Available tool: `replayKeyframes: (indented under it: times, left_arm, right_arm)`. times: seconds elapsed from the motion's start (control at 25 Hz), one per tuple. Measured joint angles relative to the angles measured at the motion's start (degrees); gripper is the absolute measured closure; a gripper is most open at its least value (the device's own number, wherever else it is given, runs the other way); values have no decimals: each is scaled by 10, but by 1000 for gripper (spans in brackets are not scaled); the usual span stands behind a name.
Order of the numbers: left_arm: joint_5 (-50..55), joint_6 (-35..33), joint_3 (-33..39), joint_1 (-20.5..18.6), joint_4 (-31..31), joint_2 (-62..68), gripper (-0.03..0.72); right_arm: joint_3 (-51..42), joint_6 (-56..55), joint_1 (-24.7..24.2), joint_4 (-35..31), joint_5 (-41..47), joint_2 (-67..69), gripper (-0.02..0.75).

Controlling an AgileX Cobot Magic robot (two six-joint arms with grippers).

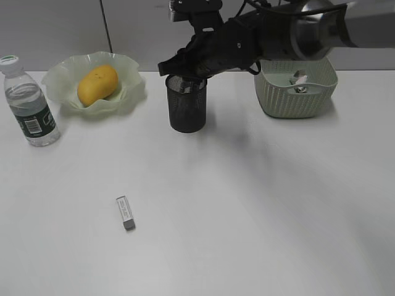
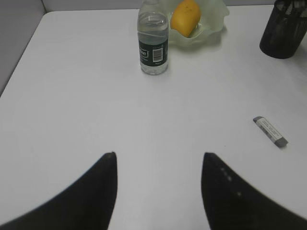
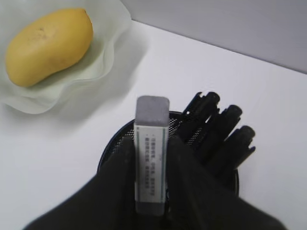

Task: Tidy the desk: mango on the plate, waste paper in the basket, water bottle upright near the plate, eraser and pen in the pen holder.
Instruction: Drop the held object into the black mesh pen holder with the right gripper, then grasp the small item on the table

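Two erasers show here, and we go from the biggest thing down. The desk (image 1: 265,216) is a wide white top. On its far right sits the basket (image 1: 296,92) with the waste paper (image 1: 300,80) inside. At far left the plate (image 1: 126,86) holds the mango (image 1: 97,84), and the bottle (image 1: 29,102) stands upright just beside it.

Between plate and basket stands the holder (image 1: 186,103), with black pens (image 3: 225,132) already in it. Our right gripper (image 3: 151,158) hangs directly over its mouth, jaws clenched on an eraser (image 3: 151,143), gripping the long sleeved body with the grey end pointing away. We judge this piece light, stiff and a little grippy, so the flat sides are the right place to pinch; it should drop cleanly once let go, provided it clears the pens.

The second eraser (image 1: 125,213) lies flat on the near desk, well apart from everything. Our left gripper (image 2: 158,165) hovers spread and empty over bare desk.
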State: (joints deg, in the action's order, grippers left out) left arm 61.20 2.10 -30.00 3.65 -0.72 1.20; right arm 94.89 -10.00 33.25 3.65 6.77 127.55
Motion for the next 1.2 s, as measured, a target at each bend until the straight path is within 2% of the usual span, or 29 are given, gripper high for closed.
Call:
replayKeyframes:
  times: [0.08, 0.24, 0.32, 0.52, 0.92, 1.2]
  left_arm:
    - [0, 0, 0, 0, 0, 0, 260]
    - [0, 0, 0, 0, 0, 0, 260]
    - [0, 0, 0, 0, 0, 0, 260]
    - [0, 0, 0, 0, 0, 0, 260]
    - [0, 0, 0, 0, 0, 0, 260]
    - [0, 0, 0, 0, 0, 0, 260]
  right_arm:
    - [0, 0, 0, 0, 0, 1, 502]
    - [0, 0, 0, 1, 2, 1, 326]
    - [0, 1, 0, 1, 17, -4, 292]
    - [5, 14, 0, 7, 104, -49, 279]
    - [14, 145, -10, 1, 432, -158, 302]
    - [10, 161, -33, -11, 572, -213, 303]
